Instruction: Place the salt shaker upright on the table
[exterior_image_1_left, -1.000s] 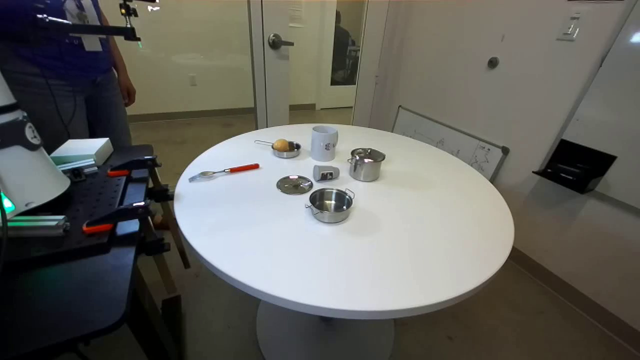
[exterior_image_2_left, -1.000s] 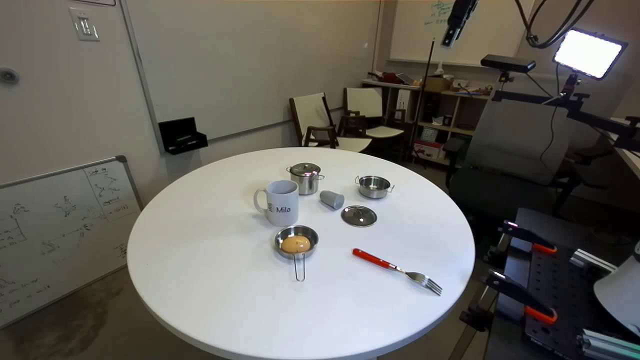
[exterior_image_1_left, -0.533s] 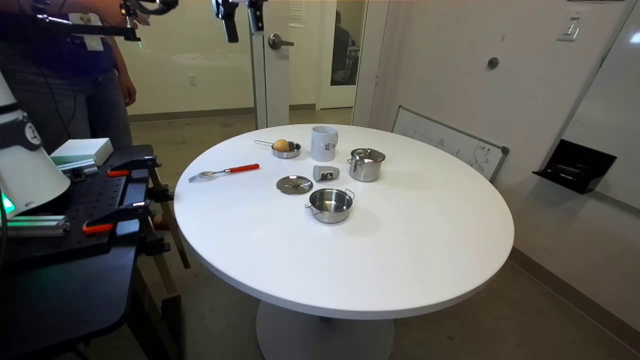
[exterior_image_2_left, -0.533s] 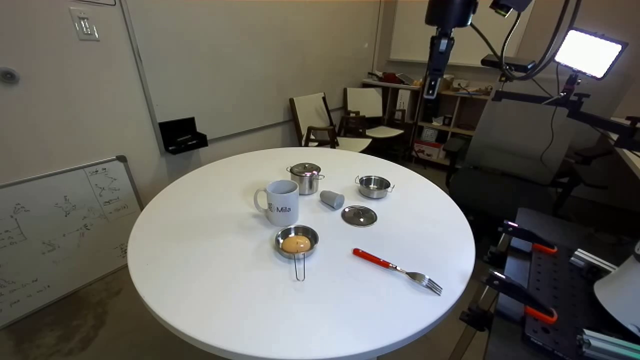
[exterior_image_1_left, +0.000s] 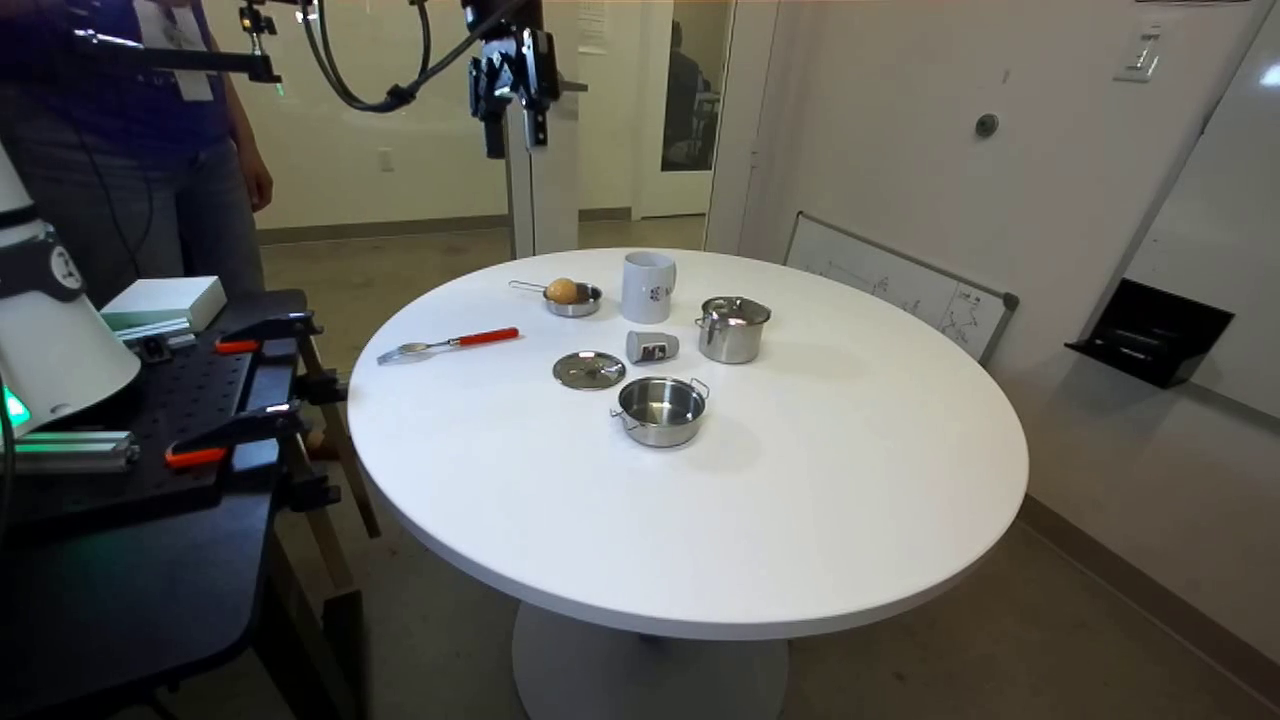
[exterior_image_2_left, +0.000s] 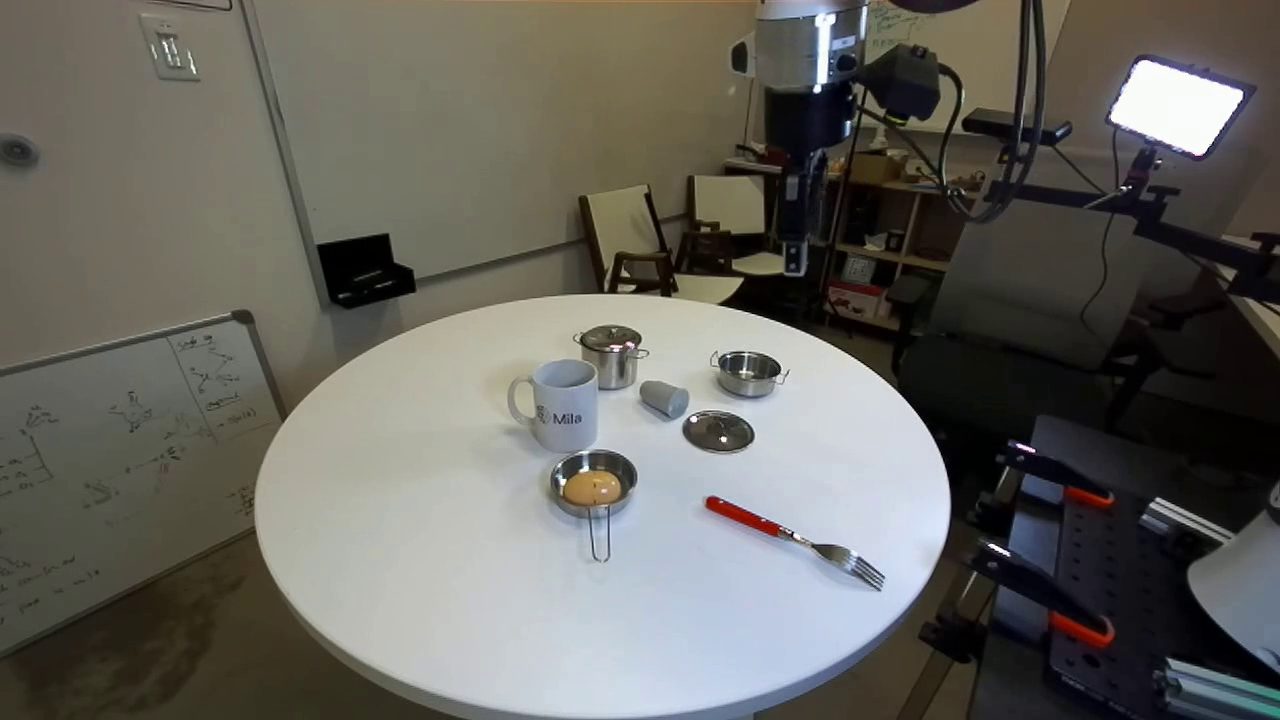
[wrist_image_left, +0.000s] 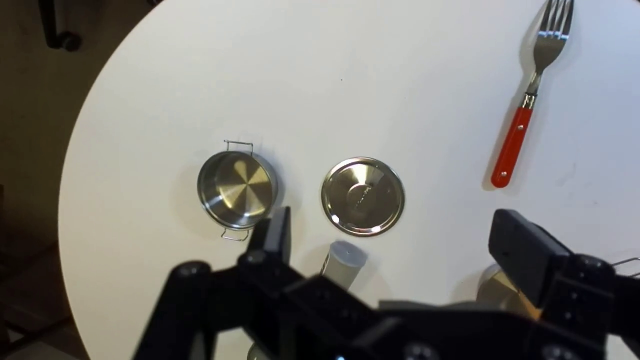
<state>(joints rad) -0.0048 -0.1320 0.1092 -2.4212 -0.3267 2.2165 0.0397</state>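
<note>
Wrist view: jaws wide apart, nothing held, table below. Beneath them the shaker lies on its side, partly hidden by the jaws, one grey end toward the lid. It falls between the jaws there, nearer to one than the other. Also on the table, apart from it: open pot, fork. Can't tell for sure which end is the shaker's top.

From where I stand, in an exterior view: shaker down flat, just beside the lidded pot, with the mug near. Jaws hang well above it all, gap visible, touching nothing.

Once more in an exterior view: shaker lying between mug and open pot, with the pan near the mug. Jaws show side-on, so no reading of the gap from there.

Progress, my judgement: early, approach only. Done: jaws spread and up over the table, nothing more. Left: lower to the shaker, grip, lift, turn it on end, set it down, let go. Upright not met yet. Lidded pot so close could crowd the grip.
</note>
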